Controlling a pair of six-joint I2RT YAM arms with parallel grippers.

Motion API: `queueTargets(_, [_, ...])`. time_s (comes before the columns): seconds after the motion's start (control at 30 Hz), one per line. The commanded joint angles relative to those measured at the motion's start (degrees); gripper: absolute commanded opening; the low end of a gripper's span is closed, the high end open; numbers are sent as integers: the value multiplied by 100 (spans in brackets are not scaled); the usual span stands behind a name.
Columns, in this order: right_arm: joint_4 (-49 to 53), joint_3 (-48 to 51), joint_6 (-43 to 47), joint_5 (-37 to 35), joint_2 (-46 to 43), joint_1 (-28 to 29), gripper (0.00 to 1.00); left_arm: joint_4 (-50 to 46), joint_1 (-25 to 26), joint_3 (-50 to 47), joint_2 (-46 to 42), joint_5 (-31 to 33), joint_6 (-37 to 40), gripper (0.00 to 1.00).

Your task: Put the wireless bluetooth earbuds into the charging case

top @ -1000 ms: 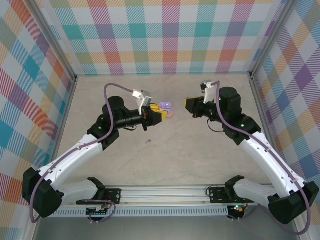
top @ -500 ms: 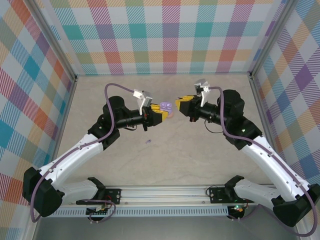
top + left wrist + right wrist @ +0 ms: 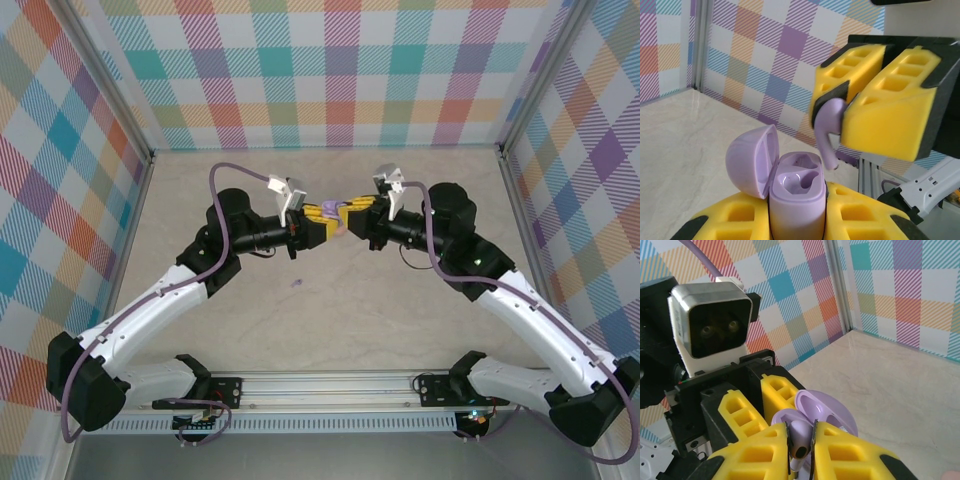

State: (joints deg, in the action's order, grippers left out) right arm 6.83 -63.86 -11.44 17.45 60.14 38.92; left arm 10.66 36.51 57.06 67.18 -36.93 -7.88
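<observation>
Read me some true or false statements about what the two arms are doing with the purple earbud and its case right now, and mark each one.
1. The lid of the charging case stands open. True.
2. The left gripper is shut on the charging case. True.
3. The right gripper is open and empty. False: it is shut on the lilac earbud.
4. The lilac earbud is seated in the charging case. False: it hangs just above the open case, pinched between the right gripper's fingers.
</observation>
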Motion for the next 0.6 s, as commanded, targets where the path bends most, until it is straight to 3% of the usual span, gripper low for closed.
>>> queueTargets(0.0, [-237,-154,103,-66,42,63,14,61,83,222,50,-94,127,15])
queueTargets(0.57, [-275,-188,133,-318,79,131,14,-103,137,298,157,-144,209,15])
